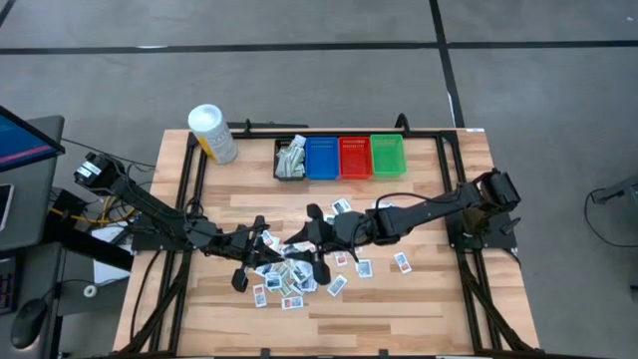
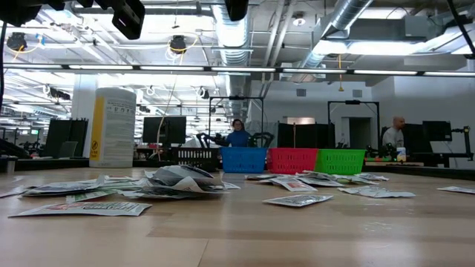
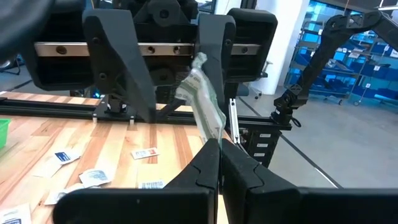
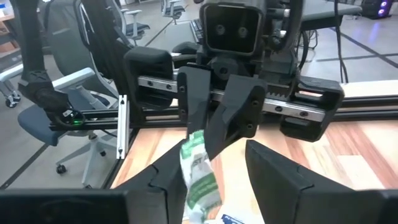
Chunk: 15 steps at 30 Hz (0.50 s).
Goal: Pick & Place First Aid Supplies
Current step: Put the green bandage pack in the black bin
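I've got the left gripper point(image 3: 217, 163) with jaws pressed on one packet point(image 3: 202, 99) held in the air mid-tabletop; the right gripper point(image 4: 208, 171) faces it, jaws spread around that packet. Most packets point(image 1: 289, 284) lie loose on the tabletop point(image 1: 419, 299). Farther back, black bin point(image 1: 290, 160) holds a few, so most sorting remains.

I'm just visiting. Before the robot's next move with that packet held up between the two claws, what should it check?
1. Left claw shut on the packet: ok.
2. Right claw standing open: ok.
3. Packet free of the right claw's fingers: cannot tell.
4. Blue bin, red bin and green bin have room: ok.
5. Packet's markings readable, for choosing a bin: cannot tell.
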### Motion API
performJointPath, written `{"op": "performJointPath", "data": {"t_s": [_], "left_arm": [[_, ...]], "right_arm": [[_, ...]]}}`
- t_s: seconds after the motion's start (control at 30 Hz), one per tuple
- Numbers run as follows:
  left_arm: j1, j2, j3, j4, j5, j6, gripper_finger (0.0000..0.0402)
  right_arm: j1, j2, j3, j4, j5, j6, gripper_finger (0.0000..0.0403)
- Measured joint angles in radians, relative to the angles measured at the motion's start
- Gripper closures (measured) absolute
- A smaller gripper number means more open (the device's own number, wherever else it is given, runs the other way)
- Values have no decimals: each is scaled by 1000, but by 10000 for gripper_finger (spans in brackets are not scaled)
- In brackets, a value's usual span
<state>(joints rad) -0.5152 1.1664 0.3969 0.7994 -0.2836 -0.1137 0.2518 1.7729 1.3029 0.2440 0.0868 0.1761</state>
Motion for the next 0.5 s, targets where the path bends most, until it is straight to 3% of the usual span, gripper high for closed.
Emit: {"op": "performJointPath", "data": {"t_s": [0.23,0.5], "left_arm": [[0,0,0,0,0,0,396],[0,0,0,0,0,0,396]], "right_arm": [[12,0,0,0,-30,0,265],[31,0,0,-2,-37,-1,332]]}}
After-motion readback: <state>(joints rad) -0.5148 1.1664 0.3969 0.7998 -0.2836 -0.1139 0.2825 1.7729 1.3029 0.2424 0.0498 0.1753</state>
